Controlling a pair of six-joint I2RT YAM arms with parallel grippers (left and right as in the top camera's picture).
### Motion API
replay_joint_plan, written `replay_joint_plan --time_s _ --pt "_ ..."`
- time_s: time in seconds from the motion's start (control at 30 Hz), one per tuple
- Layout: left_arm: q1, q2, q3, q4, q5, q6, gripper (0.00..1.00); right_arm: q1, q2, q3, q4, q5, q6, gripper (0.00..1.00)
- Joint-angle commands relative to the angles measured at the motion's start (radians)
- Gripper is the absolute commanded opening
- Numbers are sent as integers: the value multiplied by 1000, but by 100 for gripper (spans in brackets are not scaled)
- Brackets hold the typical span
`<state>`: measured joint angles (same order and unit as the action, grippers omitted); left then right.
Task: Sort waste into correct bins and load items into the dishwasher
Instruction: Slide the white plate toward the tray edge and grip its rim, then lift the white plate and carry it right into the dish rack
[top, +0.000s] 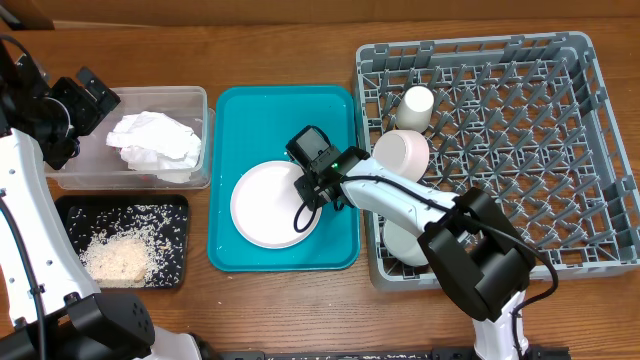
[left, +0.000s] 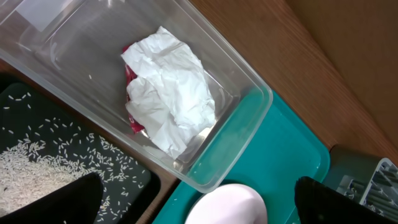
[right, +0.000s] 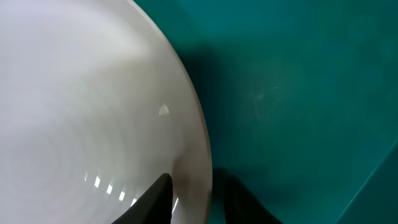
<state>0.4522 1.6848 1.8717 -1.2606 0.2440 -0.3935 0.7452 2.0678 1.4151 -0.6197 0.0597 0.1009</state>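
Right tool (right: 191, 183) closing around the right-hand rim of the pale pink round plate (top: 268, 205): one black finger (right: 155, 202) on the plate's face, the other on the outer side, the rim between them. The plate lies in the middle of the teal serving tray (top: 250, 105), the only thing on it. The right arm reaches across the tray's right edge and covers that side of the plate from overhead.

Left tool (left: 199, 186) spread wide, holding nothing, over the clear rectangular plastic tub (top: 195, 100) just left of the teal tray's far half. In the tub:
- one crumpled white paper napkin (top: 152, 142)
- one small red sauce packet (left: 129, 115), mostly under the napkin

Pale rectangular patch on the tub wall (left: 37, 14); nothing legible.

Shallow black rectangular tray (top: 170, 210), left of the teal tray's near half: off-white rice grains (top: 112, 258), one heap plus scatter.

Large square grey plastic dish rack (top: 590, 150), just right of the teal tray. Three pieces stand along the side nearest it:
- one small white cup (top: 418, 103)
- one whitish-pink bowl (top: 402, 152)
- one pale greyish bowl (top: 400, 243), partly hidden under the right arm

All on a wooden tabletop (top: 280, 40).
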Motion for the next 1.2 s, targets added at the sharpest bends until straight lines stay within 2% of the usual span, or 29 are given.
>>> replay_joint_plan --time_s 0.0,0.07,0.3,0.47,0.63,0.83,0.93,1.17 --pt "-2 -3 22 1 8 -11 100 0 3 5 5 10 3 23" --pt "-2 -3 22 1 8 -11 100 0 3 5 4 6 3 18" --pt "-2 -3 22 1 8 -11 100 0 3 5 -15 -39 3 17" --pt "-2 -3 22 1 8 -11 100 1 3 5 -19 -46 3 4" --pt "-2 -3 22 1 8 -11 100 0 -6 34 -4 -45 3 4" --pt "-2 -3 22 1 8 -11 100 -27 -98 193 -72 -8 3 4" --pt "-2 -3 22 1 8 -11 100 -38 -169 271 -125 109 2 4" --pt "-2 -3 22 1 8 -11 100 -50 -336 309 -217 836 2 4"
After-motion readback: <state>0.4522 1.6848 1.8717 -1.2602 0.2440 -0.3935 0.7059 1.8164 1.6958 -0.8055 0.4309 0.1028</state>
